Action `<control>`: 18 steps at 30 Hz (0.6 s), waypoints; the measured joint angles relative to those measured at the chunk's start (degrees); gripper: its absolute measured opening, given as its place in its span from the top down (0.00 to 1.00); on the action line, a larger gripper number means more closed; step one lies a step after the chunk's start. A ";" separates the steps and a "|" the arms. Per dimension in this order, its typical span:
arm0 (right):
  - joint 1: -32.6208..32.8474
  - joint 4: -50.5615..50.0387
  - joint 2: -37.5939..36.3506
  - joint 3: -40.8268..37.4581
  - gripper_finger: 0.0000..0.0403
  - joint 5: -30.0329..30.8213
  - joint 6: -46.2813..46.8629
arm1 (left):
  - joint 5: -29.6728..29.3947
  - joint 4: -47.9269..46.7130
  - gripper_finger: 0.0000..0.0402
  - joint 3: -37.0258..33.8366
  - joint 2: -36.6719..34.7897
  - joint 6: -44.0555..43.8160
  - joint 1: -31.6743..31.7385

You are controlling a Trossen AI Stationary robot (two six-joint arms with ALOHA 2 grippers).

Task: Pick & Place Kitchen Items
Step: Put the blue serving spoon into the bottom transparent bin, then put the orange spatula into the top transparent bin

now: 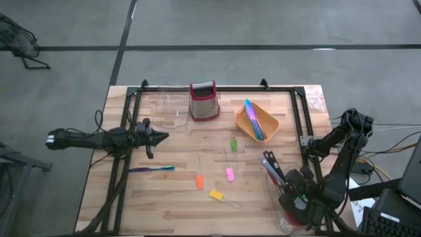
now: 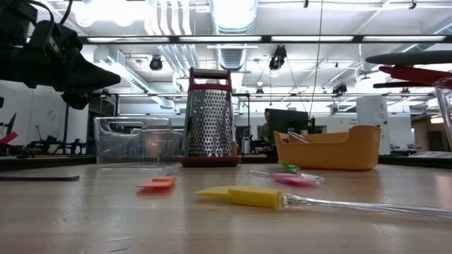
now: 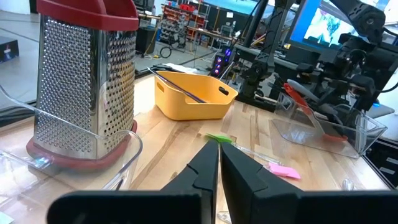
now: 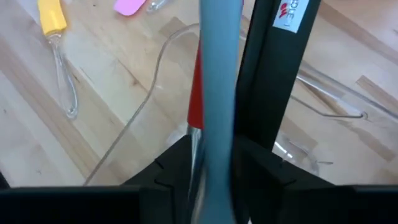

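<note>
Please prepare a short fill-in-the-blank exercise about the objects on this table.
1. The steel grater has a ____ top.
2. The blue and purple utensils lie inside the ____ tray.
3. The yellow piece lies nearer the table's front edge than the ____ piece just below the tray.
4. The left end effector has its fingers ____.

Missing words: red; orange; green; shut

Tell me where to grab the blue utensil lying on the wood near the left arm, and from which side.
Take the blue utensil at the middle of its slim handle, coming straight down from above. It lies flat on the table with bare wood all round, so fingers set across its long axis should fit either side. The left hand, shut, is nearest.
</note>
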 joint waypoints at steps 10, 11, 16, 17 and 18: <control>-0.01 -4.95 -0.07 4.16 0.56 4.85 -1.16 | -0.02 0.00 0.94 0.00 0.00 -0.02 0.00; -0.08 -5.63 -0.09 4.92 0.56 6.74 -1.75 | -0.02 0.00 0.94 0.00 0.00 -0.01 -0.01; -2.03 -7.47 -0.15 7.76 0.55 15.86 -6.46 | -0.02 0.00 0.95 0.00 0.00 0.00 -0.02; -2.80 -7.32 -0.15 8.18 0.55 17.00 -7.89 | -0.02 0.00 0.95 0.00 0.00 -0.02 -0.02; -3.80 -7.13 -0.15 8.55 0.56 17.67 -9.54 | -0.02 0.00 0.94 0.00 0.00 0.00 0.00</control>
